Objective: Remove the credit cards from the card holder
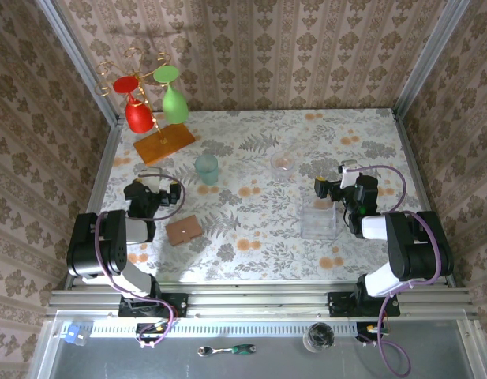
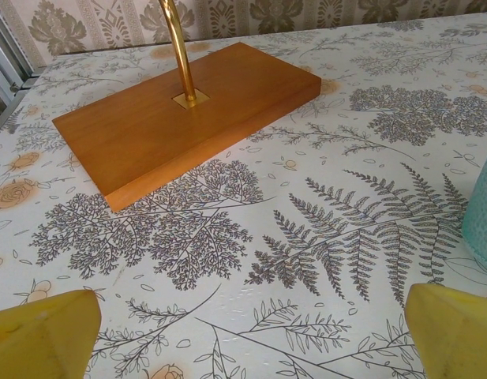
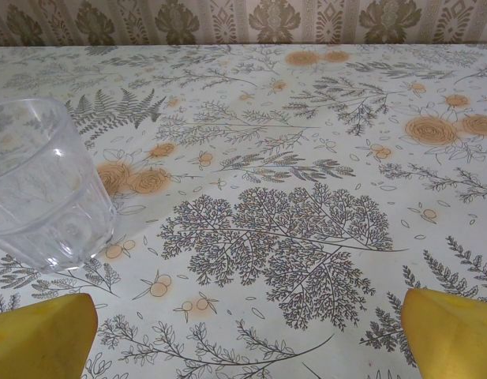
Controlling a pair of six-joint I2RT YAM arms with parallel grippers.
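Item 1, left pincer (image 2: pixel 243 347): I read it as released, its 2 yellow fingertips (image 2: pixel 42 335) spread wide above the desk (image 1: pixel 259 237). The orange wooden rack base (image 2: pixel 180 110) is ahead to its left and a teal cup (image 2: pixel 484 213) ahead on its right. The card holder (image 1: pixel 184 230) lies folded shut on the desk behind this pincer and to its right, apart from it. Item 2, right pincer (image 3: pixel 243 347): likewise released and holding nothing, with 1 clear glass (image 3: pixel 42 197) standing ahead on its left and 1 clear plastic box (image 1: pixel 318 221) just behind it.
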